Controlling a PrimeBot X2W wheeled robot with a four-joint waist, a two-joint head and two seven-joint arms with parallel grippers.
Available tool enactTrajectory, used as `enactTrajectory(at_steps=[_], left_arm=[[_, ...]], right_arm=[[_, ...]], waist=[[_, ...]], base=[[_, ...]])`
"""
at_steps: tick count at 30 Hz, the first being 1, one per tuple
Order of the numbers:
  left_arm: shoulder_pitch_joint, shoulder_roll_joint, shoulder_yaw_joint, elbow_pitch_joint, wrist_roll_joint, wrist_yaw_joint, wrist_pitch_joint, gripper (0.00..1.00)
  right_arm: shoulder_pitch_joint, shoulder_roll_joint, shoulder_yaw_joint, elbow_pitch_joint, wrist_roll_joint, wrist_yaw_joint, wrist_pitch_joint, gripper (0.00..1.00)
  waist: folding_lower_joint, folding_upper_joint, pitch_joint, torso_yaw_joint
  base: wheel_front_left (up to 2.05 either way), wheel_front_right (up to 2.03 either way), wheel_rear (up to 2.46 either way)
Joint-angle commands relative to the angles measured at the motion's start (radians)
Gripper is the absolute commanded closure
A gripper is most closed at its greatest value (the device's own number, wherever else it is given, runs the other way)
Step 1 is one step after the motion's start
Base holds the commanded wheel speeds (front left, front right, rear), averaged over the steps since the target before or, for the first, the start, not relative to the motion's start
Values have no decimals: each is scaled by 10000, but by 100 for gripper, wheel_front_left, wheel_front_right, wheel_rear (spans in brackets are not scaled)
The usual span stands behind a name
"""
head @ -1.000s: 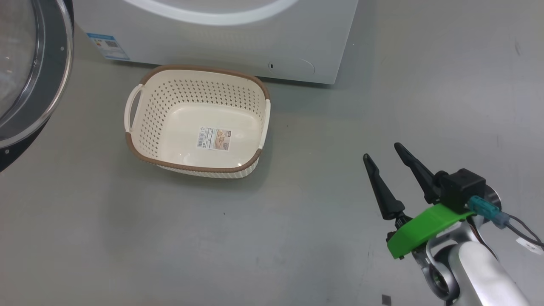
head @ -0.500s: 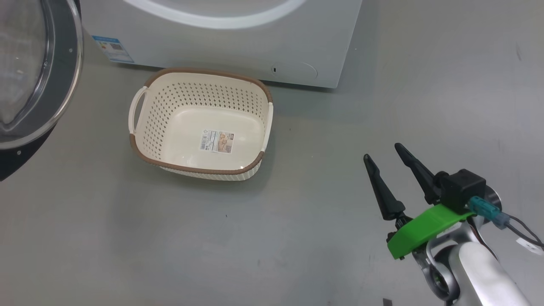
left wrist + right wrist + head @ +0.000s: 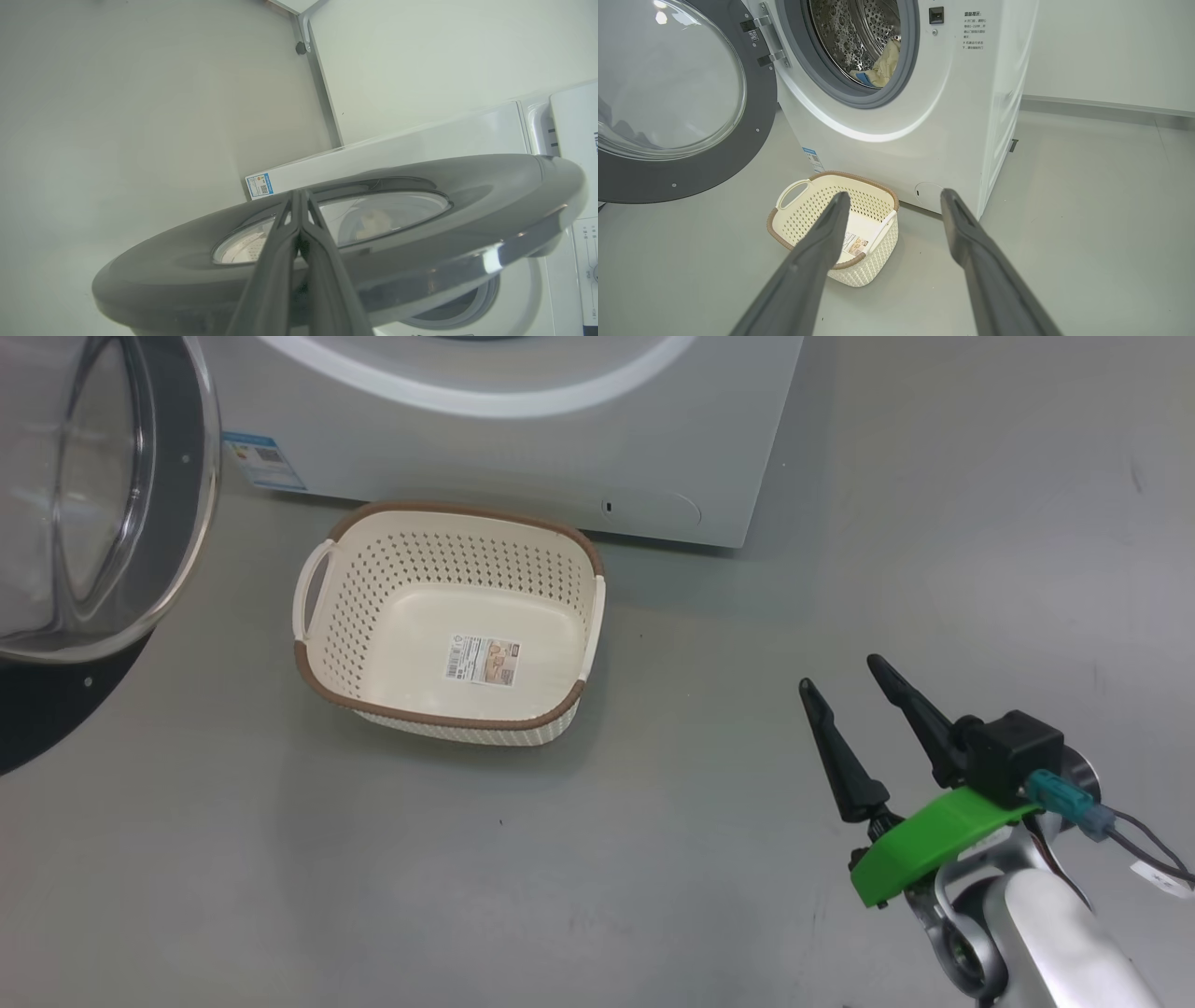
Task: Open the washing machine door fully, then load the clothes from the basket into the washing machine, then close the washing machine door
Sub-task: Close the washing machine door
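The white washing machine (image 3: 523, 448) stands at the top of the head view with its door (image 3: 103, 523) swung open on the left, glass bowl facing inward. The clothes (image 3: 883, 65), cream fabric with a blue cuff, lie inside the steel drum. The cream basket (image 3: 373, 607) sits on the floor in front of the machine, with only its label inside. My left gripper (image 3: 299, 192) is shut, its fingers laid against the outer face of the door (image 3: 467, 196). My right gripper (image 3: 837, 672) hovers open over the floor, right of the basket (image 3: 873, 261), holding nothing.
Grey floor spreads around the basket and to the right of the machine (image 3: 962, 116). A pale wall with a skirting strip (image 3: 1101, 105) runs behind at the right. A blue energy sticker (image 3: 264, 460) marks the machine's lower front corner.
The head camera has shifted a little. Beyond that shift, the door has swung further into view, toward the machine. The right gripper has stayed put and open.
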Motion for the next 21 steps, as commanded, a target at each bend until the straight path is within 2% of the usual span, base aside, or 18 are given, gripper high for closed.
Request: enactTrajectory(at_steps=[1,4,11,21], left_arm=[[99,403,41,-494,-196,-219,519,100],[288,246,-60,-773,-382,-370,1271,100],[840,-37,-160,-1452,-657,-582,2184,100],[1894,-1141,-631,-3489,-1123,-821,3449,100]], right_arm=[[-253,37,168,-246,15,102,-135,0],[-236,71,179,-167,43,102,-172,0],[-218,137,152,-65,64,102,-238,0],[-83,284,187,155,112,102,-346,0]], waist=[[0,0,-99,18],[0,0,-251,38],[0,0,-469,97],[0,0,-929,271]], base=[[0,0,0],[0,0,0],[0,0,0],[0,0,0]])
